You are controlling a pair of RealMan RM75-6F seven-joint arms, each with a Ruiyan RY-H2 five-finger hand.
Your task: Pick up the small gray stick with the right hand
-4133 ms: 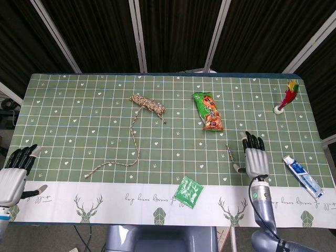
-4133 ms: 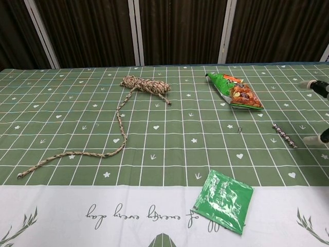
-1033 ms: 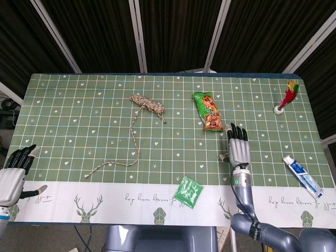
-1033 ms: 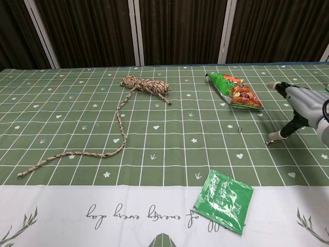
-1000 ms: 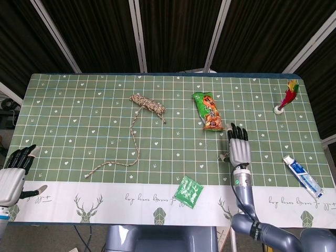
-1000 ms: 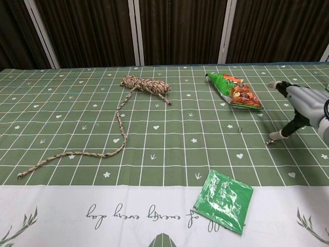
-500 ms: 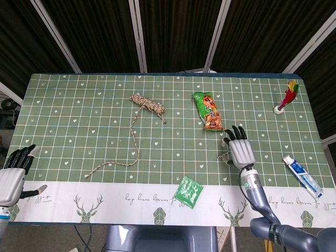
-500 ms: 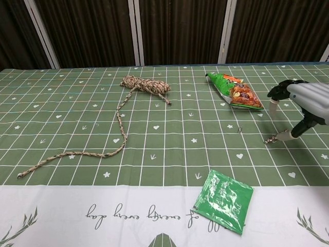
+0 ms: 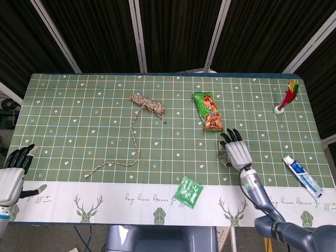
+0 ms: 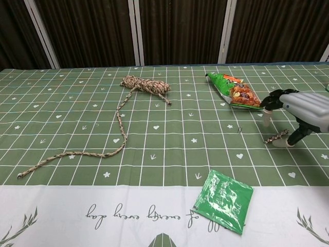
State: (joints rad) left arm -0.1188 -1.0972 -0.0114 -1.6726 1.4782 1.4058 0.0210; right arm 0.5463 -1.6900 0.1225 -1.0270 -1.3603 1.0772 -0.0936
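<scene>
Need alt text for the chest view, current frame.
The robot's right hand hovers low over a green checked table, thumb tip touching the small gray stick, fingers spread and not yet closed on it. A snack bag lies just behind, a green packet in front, and a rope to the left.

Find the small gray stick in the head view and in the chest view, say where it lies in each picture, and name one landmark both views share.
Head view: the small gray stick peeks out at the left edge of the right hand, lower right of centre.
Chest view: it lies at the right edge, mid-height, beside a lowered finger of that hand.
Shared landmark: the snack bag, just beyond the stick in both views.
</scene>
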